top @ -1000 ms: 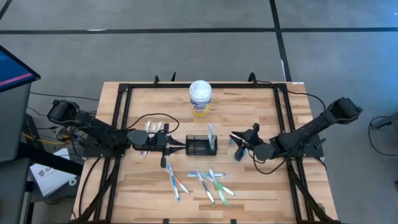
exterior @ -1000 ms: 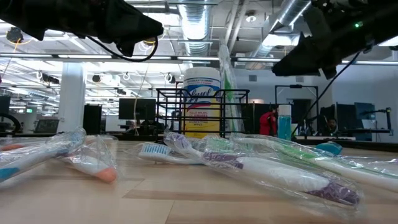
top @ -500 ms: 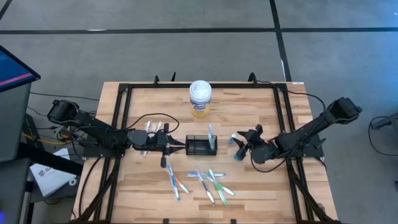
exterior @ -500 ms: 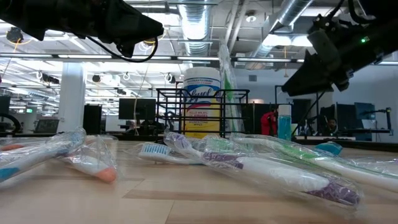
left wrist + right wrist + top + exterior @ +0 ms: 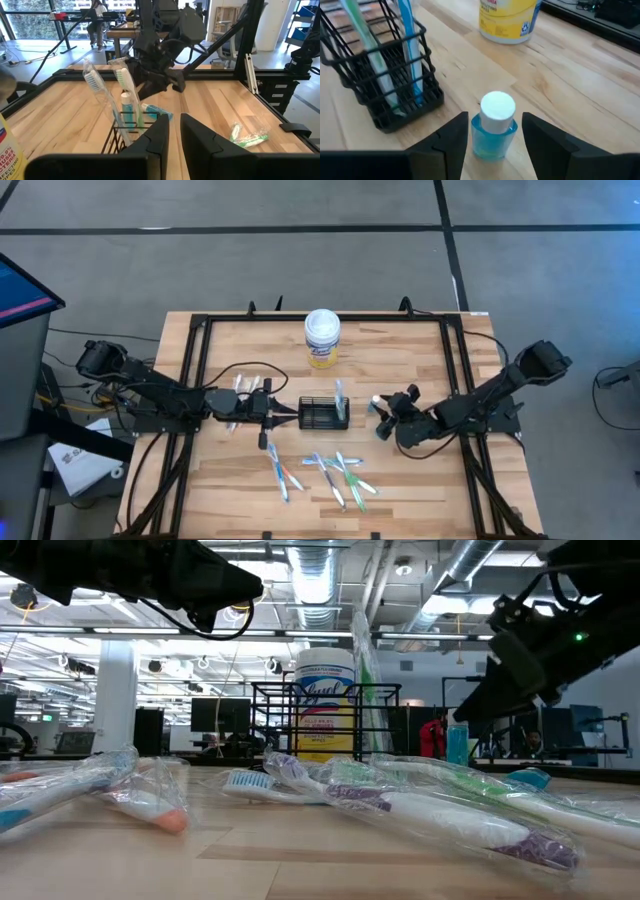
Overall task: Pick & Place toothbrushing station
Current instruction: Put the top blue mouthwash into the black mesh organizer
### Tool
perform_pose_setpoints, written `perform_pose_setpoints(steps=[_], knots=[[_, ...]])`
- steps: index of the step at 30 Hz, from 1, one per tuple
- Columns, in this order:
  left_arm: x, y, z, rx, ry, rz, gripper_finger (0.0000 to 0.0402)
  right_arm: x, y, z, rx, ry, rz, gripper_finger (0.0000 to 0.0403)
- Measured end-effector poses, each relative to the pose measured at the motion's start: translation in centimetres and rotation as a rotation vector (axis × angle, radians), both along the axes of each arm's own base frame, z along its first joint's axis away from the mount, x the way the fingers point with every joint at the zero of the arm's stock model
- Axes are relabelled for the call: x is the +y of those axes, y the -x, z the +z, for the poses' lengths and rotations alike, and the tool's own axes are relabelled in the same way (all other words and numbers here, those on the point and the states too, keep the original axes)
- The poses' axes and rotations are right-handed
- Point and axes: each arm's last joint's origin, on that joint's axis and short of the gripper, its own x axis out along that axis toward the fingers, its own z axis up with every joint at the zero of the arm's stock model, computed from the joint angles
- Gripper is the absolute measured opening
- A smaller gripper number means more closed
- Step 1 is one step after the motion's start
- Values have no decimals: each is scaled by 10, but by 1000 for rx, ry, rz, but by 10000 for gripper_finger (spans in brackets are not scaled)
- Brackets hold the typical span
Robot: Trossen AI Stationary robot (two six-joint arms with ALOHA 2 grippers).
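The toothbrushing station (image 5: 322,416), a low black wire-mesh holder, stands on the table's middle with two wrapped toothbrushes (image 5: 107,92) upright in its right end. My left gripper (image 5: 290,417) is shut and hovers level above the holder's left end, well over its rim in the low view (image 5: 235,585). A small blue bottle with a white cap (image 5: 495,125) stands on its base right of the holder. My right gripper (image 5: 495,120) is open, its fingers on either side of the bottle, apart from it. It also shows in the high view (image 5: 384,413).
A white canister with a yellow label (image 5: 322,338) stands behind the holder. Several wrapped toothbrushes (image 5: 320,470) lie loose between the holder and the near edge. A teal wrapped item (image 5: 157,111) lies near the bottle. A black frame (image 5: 195,380) runs round the table.
My right gripper has gone down toward the small blue bottle, its fingers now level with the bottle's cap. The bottle and the holder have stayed where they were.
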Motion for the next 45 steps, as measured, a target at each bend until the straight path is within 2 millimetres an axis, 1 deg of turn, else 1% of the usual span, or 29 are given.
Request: perform_pose_setpoints(steps=[7,17,20,25,34,39,45], knots=[[0,0,0,0,0,0,44,1,-3,-2,-11,4,4,166],[0,0,0,0,0,0,44,-8,-6,-2,-6,11,-34,146],[0,0,0,0,0,0,44,-9,-7,-1,-3,19,-34,126],[0,0,0,0,0,0,44,-8,-8,-1,7,26,-7,71],[0,0,0,0,-3,0,44,-6,-12,3,-3,40,42,71],[0,0,0,0,-3,0,44,-6,-11,12,-52,25,44,71],[0,0,0,0,3,0,44,-2,-11,38,-168,50,114,71]])
